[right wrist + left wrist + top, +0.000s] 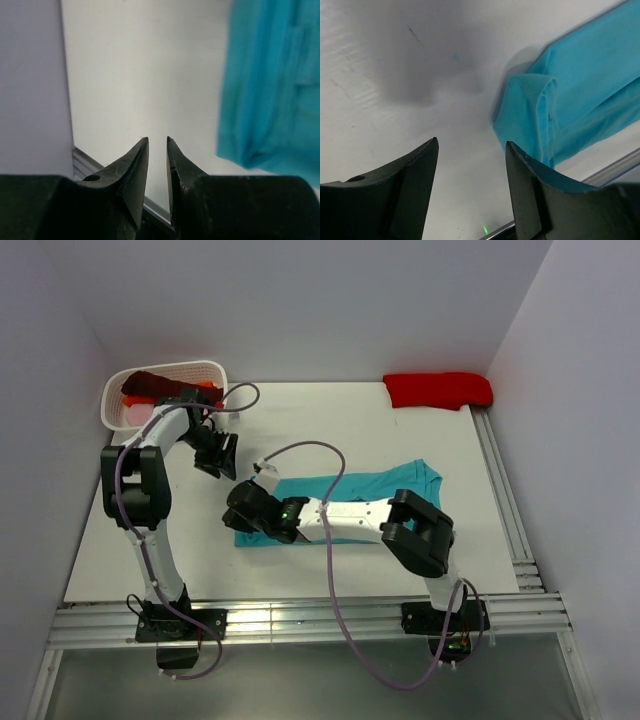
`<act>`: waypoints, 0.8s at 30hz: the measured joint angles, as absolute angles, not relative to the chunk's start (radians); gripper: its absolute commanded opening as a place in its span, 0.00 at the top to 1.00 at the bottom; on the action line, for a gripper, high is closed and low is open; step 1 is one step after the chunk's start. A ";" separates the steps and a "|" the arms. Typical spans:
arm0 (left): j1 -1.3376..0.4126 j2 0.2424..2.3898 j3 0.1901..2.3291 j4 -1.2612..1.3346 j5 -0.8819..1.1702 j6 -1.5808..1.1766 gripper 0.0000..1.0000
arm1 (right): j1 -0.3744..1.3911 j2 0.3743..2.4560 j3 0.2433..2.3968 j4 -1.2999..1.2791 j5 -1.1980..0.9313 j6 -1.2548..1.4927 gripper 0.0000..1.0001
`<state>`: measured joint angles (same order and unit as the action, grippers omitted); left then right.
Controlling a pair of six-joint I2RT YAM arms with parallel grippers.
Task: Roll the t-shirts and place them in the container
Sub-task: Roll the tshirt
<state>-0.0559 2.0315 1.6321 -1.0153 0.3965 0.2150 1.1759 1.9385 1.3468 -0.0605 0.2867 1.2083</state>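
A teal t-shirt (pixel 378 485) lies on the white table (pixel 330 430), folded into a long strip running left to right. My right arm stretches leftward over it. At the strip's left end my right gripper (pixel 238 508) has its fingers a small gap apart, with nothing between them (pixel 157 139). In the right wrist view the teal cloth (pixel 272 95) lies off to the right. My left gripper (pixel 224 456) hovers just beyond the shirt's left end, open and empty (pixel 471 142), with the teal cloth's folded end (pixel 545 115) to its right. A red t-shirt (pixel 438 390) lies at the back right.
A white basket (pixel 215 367) at the back left holds a maroon shirt (pixel 150 385), an orange one (pixel 205 390) and a pink one (pixel 130 415). Metal rails run along the front edge (pixel 300 620) and the right edge (pixel 505 500). Walls close in on the table on three sides.
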 measured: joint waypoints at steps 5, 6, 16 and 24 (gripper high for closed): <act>-0.042 2.033 1.587 -1.021 0.460 0.242 0.39 | 1.175 2.033 1.500 -0.115 0.274 1.161 0.73; -0.038 2.035 1.587 -1.024 0.484 0.250 0.39 | 1.174 2.045 1.507 -0.126 0.271 1.156 0.73; -0.019 2.077 1.568 -1.036 0.619 0.302 0.37 | 1.128 2.086 1.417 -0.188 0.268 1.157 0.73; -0.019 2.092 1.528 -1.034 0.667 0.326 0.36 | 1.121 2.052 1.349 -0.190 0.289 1.189 0.75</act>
